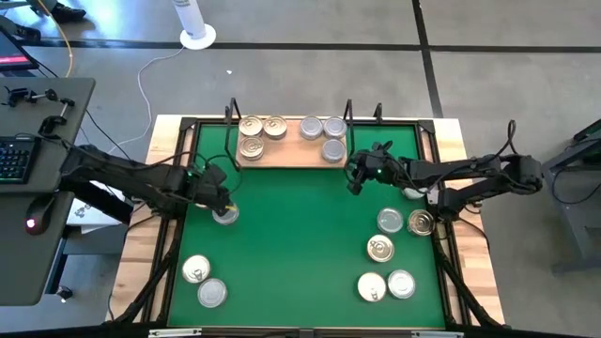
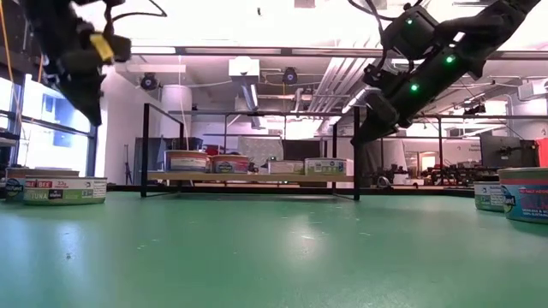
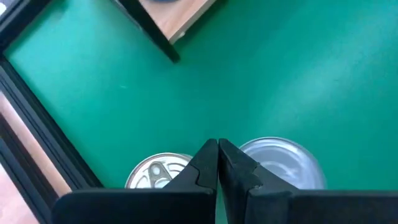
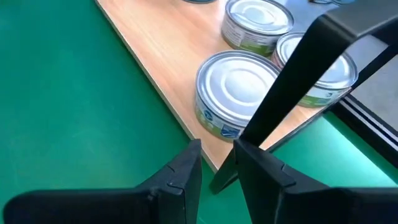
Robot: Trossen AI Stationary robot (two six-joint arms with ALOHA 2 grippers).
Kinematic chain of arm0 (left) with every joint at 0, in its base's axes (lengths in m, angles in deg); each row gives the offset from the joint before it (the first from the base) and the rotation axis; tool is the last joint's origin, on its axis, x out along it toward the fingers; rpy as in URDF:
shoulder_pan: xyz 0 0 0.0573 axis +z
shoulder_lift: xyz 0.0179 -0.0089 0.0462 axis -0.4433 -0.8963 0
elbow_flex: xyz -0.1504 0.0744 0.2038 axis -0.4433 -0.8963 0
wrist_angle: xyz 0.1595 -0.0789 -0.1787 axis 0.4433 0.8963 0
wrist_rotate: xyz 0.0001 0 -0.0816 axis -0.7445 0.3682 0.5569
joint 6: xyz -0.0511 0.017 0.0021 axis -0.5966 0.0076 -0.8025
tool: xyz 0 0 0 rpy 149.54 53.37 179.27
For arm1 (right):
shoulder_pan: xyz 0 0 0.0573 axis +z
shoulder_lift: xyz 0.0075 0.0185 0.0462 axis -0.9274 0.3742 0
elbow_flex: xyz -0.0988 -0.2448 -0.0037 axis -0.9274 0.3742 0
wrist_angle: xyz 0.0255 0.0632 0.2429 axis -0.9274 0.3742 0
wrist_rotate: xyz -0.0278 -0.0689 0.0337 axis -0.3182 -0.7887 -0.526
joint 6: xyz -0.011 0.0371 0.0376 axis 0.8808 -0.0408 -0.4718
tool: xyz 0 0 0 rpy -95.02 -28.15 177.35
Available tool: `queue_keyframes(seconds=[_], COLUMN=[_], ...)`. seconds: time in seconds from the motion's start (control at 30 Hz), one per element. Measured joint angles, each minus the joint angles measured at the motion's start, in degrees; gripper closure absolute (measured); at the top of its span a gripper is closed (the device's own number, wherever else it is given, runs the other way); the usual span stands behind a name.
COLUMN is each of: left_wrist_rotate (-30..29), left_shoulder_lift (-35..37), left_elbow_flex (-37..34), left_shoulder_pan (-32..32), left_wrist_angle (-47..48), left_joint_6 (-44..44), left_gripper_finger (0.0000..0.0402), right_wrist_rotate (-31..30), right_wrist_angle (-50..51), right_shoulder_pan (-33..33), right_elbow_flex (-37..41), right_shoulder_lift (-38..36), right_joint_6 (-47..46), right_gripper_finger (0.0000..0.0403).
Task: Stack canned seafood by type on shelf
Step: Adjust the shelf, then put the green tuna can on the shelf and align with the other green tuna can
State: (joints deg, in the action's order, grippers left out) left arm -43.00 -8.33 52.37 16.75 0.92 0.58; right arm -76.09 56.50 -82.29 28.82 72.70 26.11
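The wooden shelf [image 1: 291, 156] stands at the mat's far edge. On its left part rest three gold-lidded cans [image 1: 252, 126], on its right part three silver-lidded cans [image 1: 333, 148]. My left gripper [image 1: 222, 199] is shut and hangs above the mat's left part. Under it, in the left wrist view, a gold can [image 3: 155, 173] and a silver can [image 3: 283, 163] rest on the mat. My right gripper [image 4: 217, 167] is open by a narrow gap with nothing in it. It hovers just off the shelf's near right corner, by a silver can [image 4: 239, 93] and a black upright [image 4: 311, 68].
Loose cans lie on the green mat [image 1: 291, 244]: two at the near left [image 1: 203, 282], several at the right [image 1: 385, 249]. A black frame [image 1: 178, 216] borders the mat. The mat's middle is bare. A keyboard desk [image 1: 28, 141] stands off to the left.
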Motion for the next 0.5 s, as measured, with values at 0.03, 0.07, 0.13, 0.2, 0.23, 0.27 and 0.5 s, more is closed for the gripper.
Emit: queue_keyframes(seconds=[0.03,0.07,0.13,0.2,0.23,0.27,0.5], left_wrist_rotate=[-0.1,-0.4,-1.4,-2.3,-2.5,-2.6,-2.4], left_shoulder_lift=[0.0,-0.1,-0.1,-0.1,0.0,0.0,0.4], left_elbow_flex=[-1.0,-2.0,-3.7,-4.4,-4.4,-4.4,-0.6], left_shoulder_pan=[0.1,0.2,0.2,0.2,0.1,-0.1,-4.1], left_wrist_angle=[-0.6,-1.4,-3.1,-2.9,-2.6,-2.8,-2.8], left_joint_6=[0.0,-0.1,-0.8,-1.6,-1.9,-2.0,-0.3], left_gripper_finger=[0.0401,0.0401,0.0401,0.0401,0.0401,0.0401,0.0401], right_wrist_rotate=[0.0,0.1,0.2,0.2,0.2,-0.1,-0.6], right_wrist_angle=[0.1,0.3,0.7,1.1,1.4,1.8,3.4], right_shoulder_pan=[-0.1,-0.3,-0.4,-0.3,-0.2,0.2,7.6], right_elbow_flex=[0.0,0.0,-0.1,-0.1,-0.1,-0.1,-0.1], right_shoulder_lift=[0.0,0.0,0.0,-0.2,-0.6,-1.2,-8.3], right_joint_6=[0.0,0.1,0.5,0.6,0.6,0.5,0.4], right_gripper_finger=[0.0307,0.0307,0.0307,0.0307,0.0307,0.0307,0.0307])
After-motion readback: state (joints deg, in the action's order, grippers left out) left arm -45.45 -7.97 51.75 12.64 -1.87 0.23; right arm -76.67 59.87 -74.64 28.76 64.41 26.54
